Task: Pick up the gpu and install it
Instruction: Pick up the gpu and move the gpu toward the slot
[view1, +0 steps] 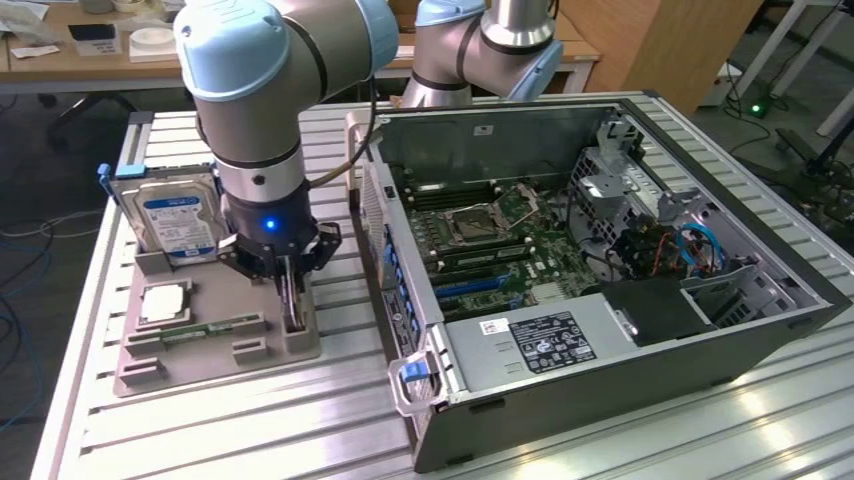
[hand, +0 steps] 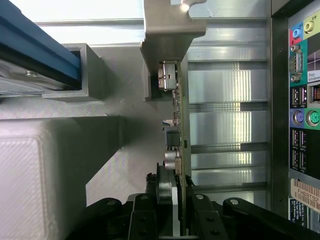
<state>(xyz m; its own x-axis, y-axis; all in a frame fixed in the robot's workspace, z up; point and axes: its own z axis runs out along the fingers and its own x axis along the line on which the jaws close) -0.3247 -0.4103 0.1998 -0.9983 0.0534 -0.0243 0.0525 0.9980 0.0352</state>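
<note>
One thin gpu (hand: 183, 115) sits clenched in the end effector (hand: 179, 192); any tilt could jam it in the holder (hand: 120, 150).

the gripper (view1: 292, 298) reaches straight down into the grey holder tray (view1: 267, 352), its fingers close about the thin dark gpu (view1: 296, 320) standing on edge at the tray's edge nearest the open computer case (view1: 601, 380). the hard drive (view1: 179, 215) stands upright at the tray's far end.
</note>
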